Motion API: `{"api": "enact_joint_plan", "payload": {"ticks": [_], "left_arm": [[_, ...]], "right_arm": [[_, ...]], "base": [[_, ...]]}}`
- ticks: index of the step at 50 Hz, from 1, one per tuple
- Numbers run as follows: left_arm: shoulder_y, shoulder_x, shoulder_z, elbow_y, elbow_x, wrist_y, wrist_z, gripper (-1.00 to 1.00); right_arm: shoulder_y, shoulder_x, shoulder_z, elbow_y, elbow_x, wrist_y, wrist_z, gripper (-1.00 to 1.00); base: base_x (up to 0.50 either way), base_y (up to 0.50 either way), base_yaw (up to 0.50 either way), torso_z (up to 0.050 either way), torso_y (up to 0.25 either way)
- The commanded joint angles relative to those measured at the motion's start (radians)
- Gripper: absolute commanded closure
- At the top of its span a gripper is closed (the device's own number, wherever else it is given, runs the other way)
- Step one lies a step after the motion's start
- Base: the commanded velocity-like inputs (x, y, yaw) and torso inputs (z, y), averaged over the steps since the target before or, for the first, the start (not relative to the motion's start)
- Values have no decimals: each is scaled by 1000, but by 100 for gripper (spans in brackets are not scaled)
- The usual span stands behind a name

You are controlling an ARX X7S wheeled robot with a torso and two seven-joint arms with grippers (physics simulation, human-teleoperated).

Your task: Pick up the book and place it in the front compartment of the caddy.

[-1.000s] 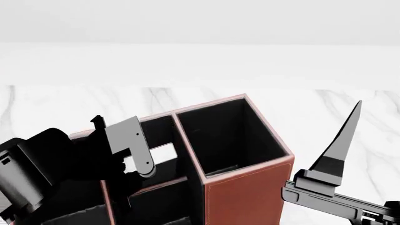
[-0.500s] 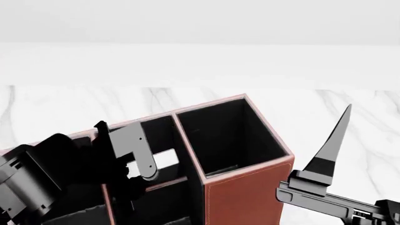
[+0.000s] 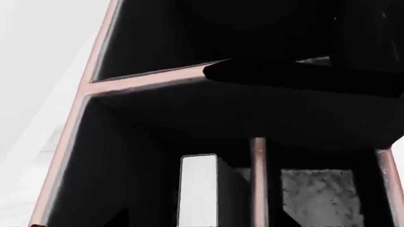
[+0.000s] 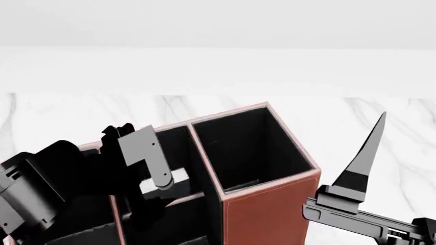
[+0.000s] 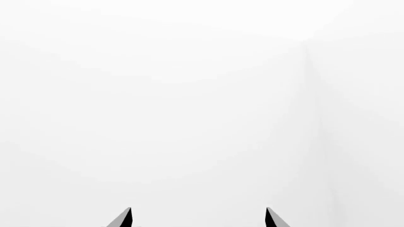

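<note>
The left gripper (image 4: 153, 171), open around the thin black hardback book (image 4: 171, 179) with white page edges, has risen slightly higher than half a second ago in the reddish-brown, pink-rimmed caddy (image 4: 272, 204). Less white edge shows above the divider, so the placement looks nearly done. The right gripper (image 4: 361, 168) stands spread beside the caddy, holding nothing. Dividers crowd the book closely.

The reddish-brown compartmented caddy (image 4: 272, 204) is cut off by the head view's bottom edge. The caddy hides most of the thin black white-edged book (image 4: 178, 177); the left gripper is open around it. Only 2 fingertips (image 5: 124, 218) of the right gripper (image 5: 197, 218) are visible in the right wrist view.
</note>
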Motion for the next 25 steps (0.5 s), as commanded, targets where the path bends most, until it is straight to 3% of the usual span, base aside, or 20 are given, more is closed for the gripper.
{"api": "enact_joint_plan", "payload": {"ticks": [1, 11, 14, 25], "left_arm": [[2, -72, 0, 171, -19, -93, -43, -100], [39, -182, -16, 407, -60, -169, -111, -100], [64, -232, -94, 526, -136, -176, -187, -100], [144, -389, -143, 854, -165, -206, -397, -100]], "right_arm": [[0, 6, 10, -22, 12, 9, 6, -100], [6, 4, -1, -27, 12, 12, 9, -100], [12, 2, -15, -24, 7, 12, 7, -100], [16, 3, -35, -34, -1, 21, 9, -100]], "base": [[0, 0, 0, 0, 0], [0, 0, 0, 0, 0], [0, 0, 0, 0, 0], [0, 0, 0, 0, 0]]}}
